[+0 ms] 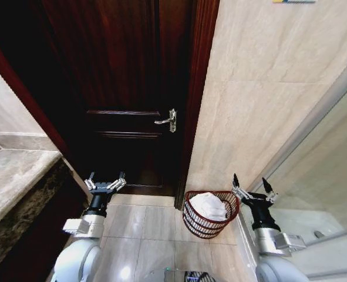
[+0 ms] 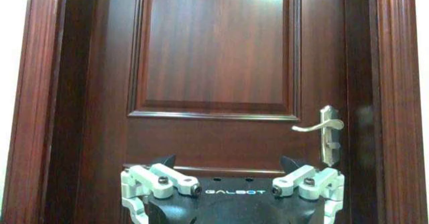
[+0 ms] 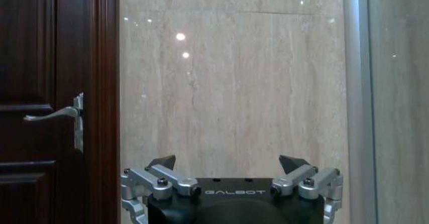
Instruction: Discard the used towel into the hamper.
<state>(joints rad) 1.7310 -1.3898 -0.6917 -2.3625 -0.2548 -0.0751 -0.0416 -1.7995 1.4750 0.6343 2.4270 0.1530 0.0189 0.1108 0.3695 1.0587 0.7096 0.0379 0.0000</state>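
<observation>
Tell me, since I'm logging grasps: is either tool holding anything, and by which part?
Nothing is held. The left tool and right tool are both open and empty; the towel lies in the hamper.

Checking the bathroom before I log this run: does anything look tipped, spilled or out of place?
No, nothing: the hamper is standing upright, by the door frame. The white towel sits inside, nothing spilled. Left gripper and right gripper hover empty, jaws open.

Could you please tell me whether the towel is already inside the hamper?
Yes, it is in. The white towel lies bunched inside the dark red hamper on the floor by the wall.
</observation>
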